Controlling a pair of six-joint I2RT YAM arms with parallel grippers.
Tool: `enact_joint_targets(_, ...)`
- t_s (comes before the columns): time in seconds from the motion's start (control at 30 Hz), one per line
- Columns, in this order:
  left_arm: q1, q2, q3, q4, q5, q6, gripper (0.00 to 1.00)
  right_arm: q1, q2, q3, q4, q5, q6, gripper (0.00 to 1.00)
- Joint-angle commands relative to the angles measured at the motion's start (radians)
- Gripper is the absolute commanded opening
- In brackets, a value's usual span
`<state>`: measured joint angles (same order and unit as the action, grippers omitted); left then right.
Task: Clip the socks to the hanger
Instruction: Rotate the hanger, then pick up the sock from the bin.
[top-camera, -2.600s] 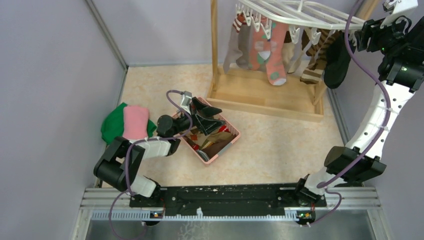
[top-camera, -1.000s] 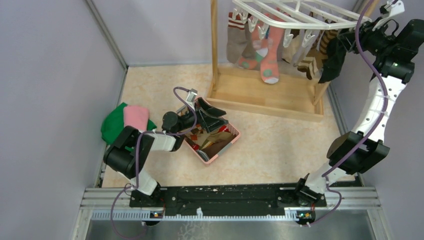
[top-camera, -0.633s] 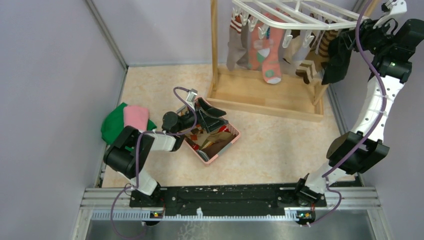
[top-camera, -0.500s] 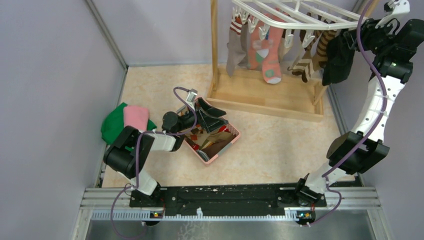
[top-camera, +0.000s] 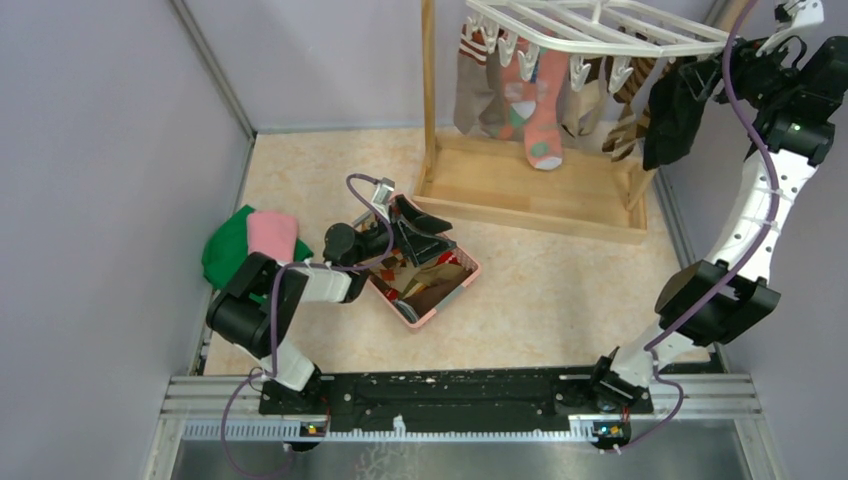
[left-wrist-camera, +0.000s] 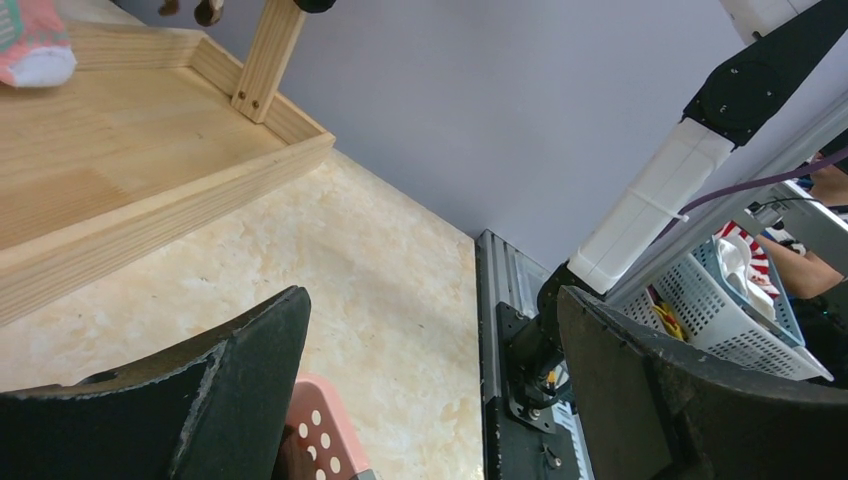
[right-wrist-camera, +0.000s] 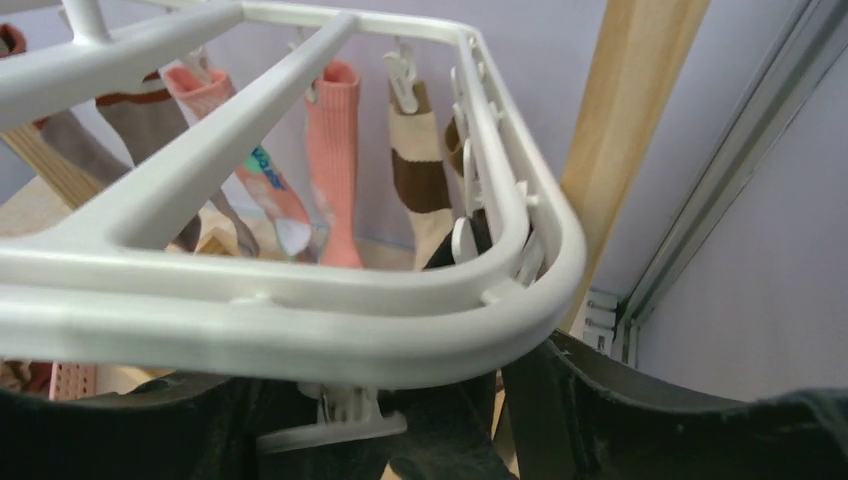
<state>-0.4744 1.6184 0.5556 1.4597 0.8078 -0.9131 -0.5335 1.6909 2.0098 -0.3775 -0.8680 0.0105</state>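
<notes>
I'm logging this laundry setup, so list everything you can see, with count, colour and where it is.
hanger: one, white, above the wooden stand
socks: several, grey, coral, brown-cream striped, clipped under the hanger
black sock: one, at the hanger's right corner
wooden stand: one, pale wood, far side of the table
pink basket: one, table centre, mixed socks inside
folded cloths: two, green and pink, left of the basket
left gripper: one, black, open, above the basket
right gripper: one, black, open, beside the black sock
</notes>
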Motion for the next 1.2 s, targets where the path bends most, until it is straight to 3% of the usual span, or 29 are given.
enact_joint_targets(0.0, 0.009, -0.053, 0.002, 0.142, 0.011, 0.041, 0.99, -0.020, -0.109, -0.074, -0.008, -0.045, -0.060, 0.65)
enact_joint_targets(0.3, 0.012, -0.068, -0.004, 0.135, 0.015, 0.041, 0.99, -0.121, -0.291, -0.275, 0.007, -0.139, -0.097, 0.89)
enact_joint_targets(0.67, 0.014, -0.135, -0.008, 0.010, 0.007, 0.122, 0.99, -0.202, -0.444, -0.457, -0.048, -0.251, -0.174, 0.93)
enact_joint_targets(0.87, 0.015, -0.195, -0.010, -0.131, -0.011, 0.223, 0.99, -0.279, -0.491, -0.462, -0.292, -0.390, -0.364, 0.95)
enact_joint_targets(1.17, 0.016, -0.262, -0.016, -0.295, -0.065, 0.344, 0.99, -0.286, -0.563, -0.539, -0.884, -0.516, -0.980, 0.96)
